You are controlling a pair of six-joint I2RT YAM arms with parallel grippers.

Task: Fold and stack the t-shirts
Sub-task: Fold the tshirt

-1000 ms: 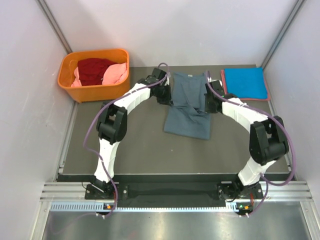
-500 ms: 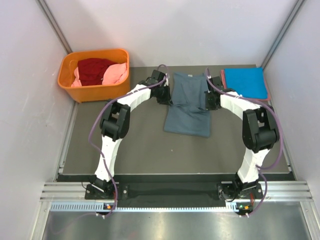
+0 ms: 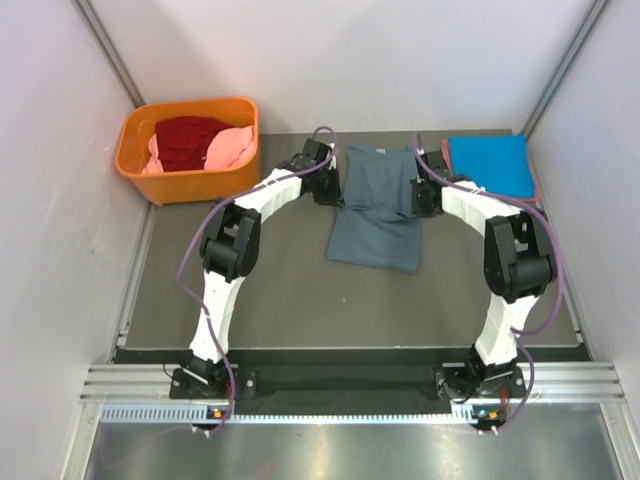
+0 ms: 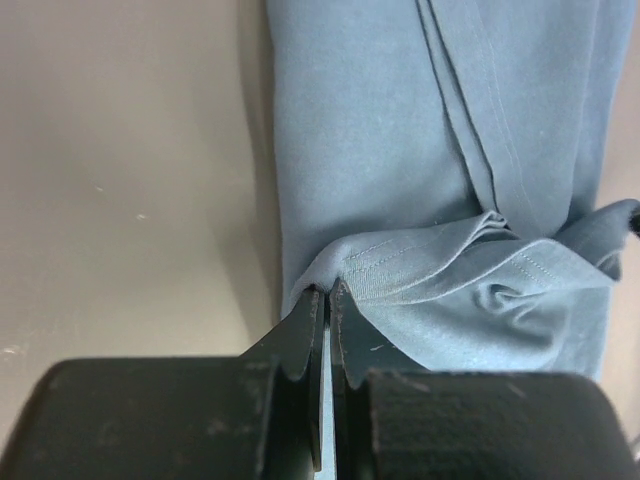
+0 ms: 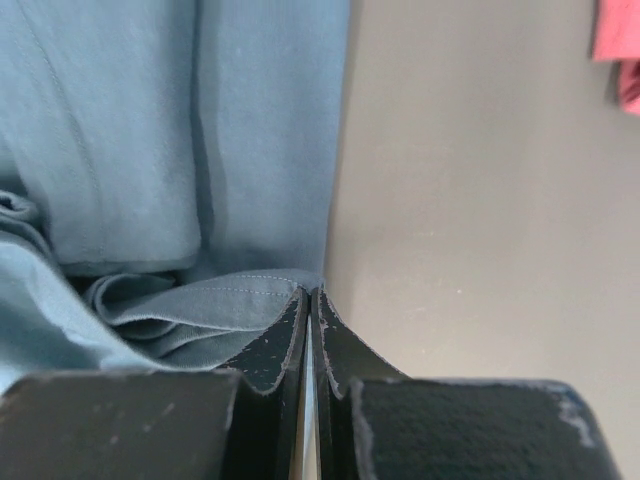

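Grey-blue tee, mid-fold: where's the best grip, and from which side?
Likely the two long side edges at the doubled-over hem, each approached from outside. The grey-blue tee lies as a narrow strip, edges exposed; left gripper and right gripper are shut on it there.

Plain solid colours over a dark grey surface (image 3: pixel 280 290).
Slate grey-blue cloth t-shirt (image 3: pixel 378 225); bright blue t-shirt (image 3: pixel 490 165); dark red t-shirt (image 3: pixel 188 140); pink t-shirt (image 3: pixel 232 148); orange plastic basket (image 3: pixel 185 186).

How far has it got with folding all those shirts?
Done: a bright blue tee lies folded on a salmon-red one in the far right corner. In hand: the left gripper and right gripper pinch the grey-blue tee mid-fold. Left: the dark red tee and pink tee in the orange basket.
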